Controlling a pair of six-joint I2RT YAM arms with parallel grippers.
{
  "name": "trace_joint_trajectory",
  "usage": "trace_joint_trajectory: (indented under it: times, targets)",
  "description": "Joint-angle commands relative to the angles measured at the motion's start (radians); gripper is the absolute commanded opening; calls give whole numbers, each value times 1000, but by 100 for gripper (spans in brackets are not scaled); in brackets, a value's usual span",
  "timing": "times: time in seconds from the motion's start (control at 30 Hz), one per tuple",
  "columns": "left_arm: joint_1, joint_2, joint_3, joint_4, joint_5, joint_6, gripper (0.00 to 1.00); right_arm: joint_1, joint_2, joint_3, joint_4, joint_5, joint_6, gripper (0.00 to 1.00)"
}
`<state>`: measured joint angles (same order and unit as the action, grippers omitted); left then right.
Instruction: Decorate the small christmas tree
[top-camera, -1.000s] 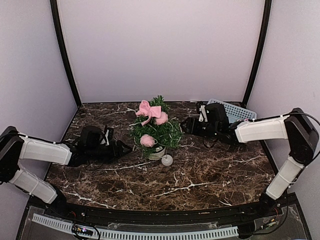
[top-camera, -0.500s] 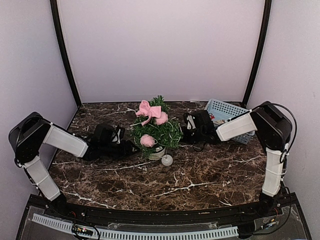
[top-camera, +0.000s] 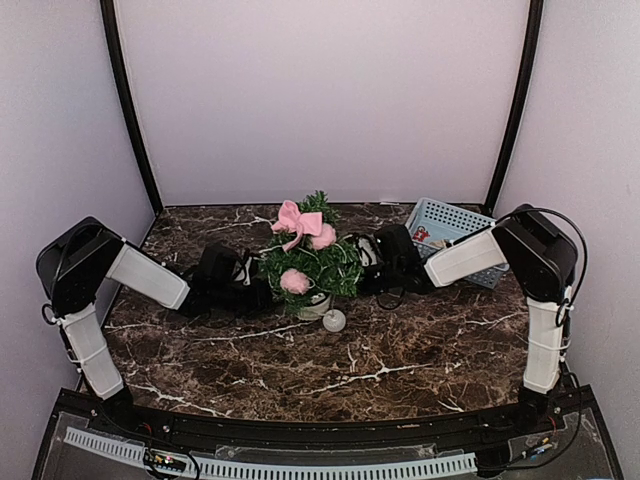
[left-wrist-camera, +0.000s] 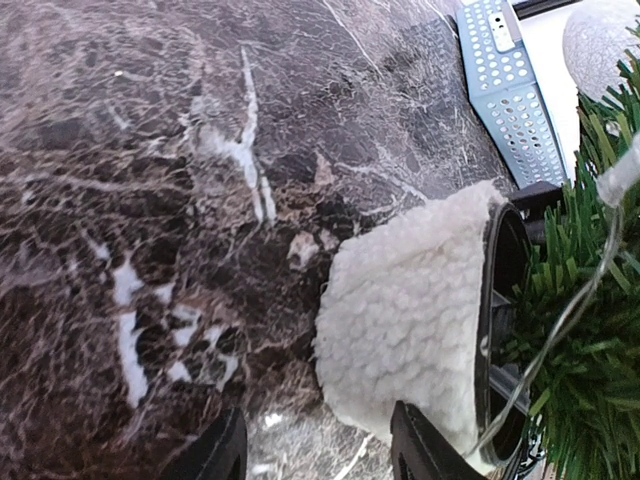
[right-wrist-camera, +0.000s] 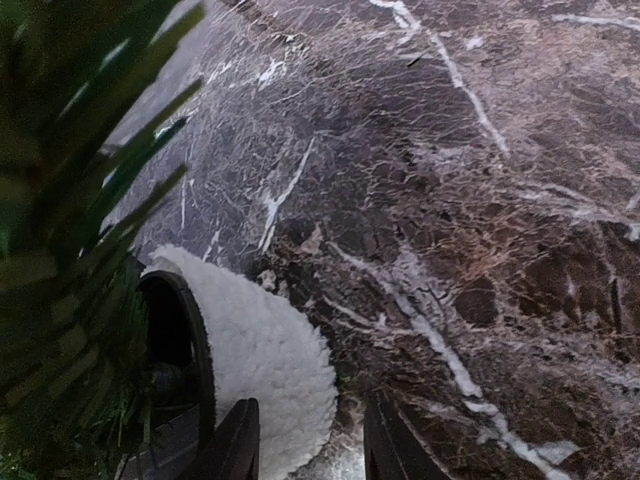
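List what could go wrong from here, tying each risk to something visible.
1. The left gripper and right gripper flank the fleecy white pot; an uneven squeeze might tip the small christmas tree.
2. The white ball is joined to the pot; a shifted pot could drag it along.
3. Branches crowd the right wrist view; a snag may shake off the pink pom-pom.

Dark green is being shown by the small christmas tree at the centre of the top view, pink by its bow and pompoms, and fleecy white by its pot. The table is being seen in dark brown marble crossed by white veins, while pale blue with a grid of holes is being shown by the basket at upper right.
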<state>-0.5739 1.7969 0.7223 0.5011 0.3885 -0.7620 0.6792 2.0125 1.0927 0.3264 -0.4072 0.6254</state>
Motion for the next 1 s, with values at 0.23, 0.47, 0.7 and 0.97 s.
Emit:
trace_joint_trajectory:
  times: [0.23, 0.47, 0.7, 0.97]
  targets:
    - [5, 50, 61, 73, 74, 35, 48, 45, -35, -76, 75, -56, 2, 33]
    - [6, 84, 108, 66, 94, 61, 48, 72, -93, -162, 107, -28, 55, 32]
    - [6, 125, 147, 71, 123, 73, 48, 118, -119, -208, 158, -10, 111, 31]
    - [3, 150, 176, 85, 154, 83, 47, 155, -151, -232, 175, 31, 162, 32]
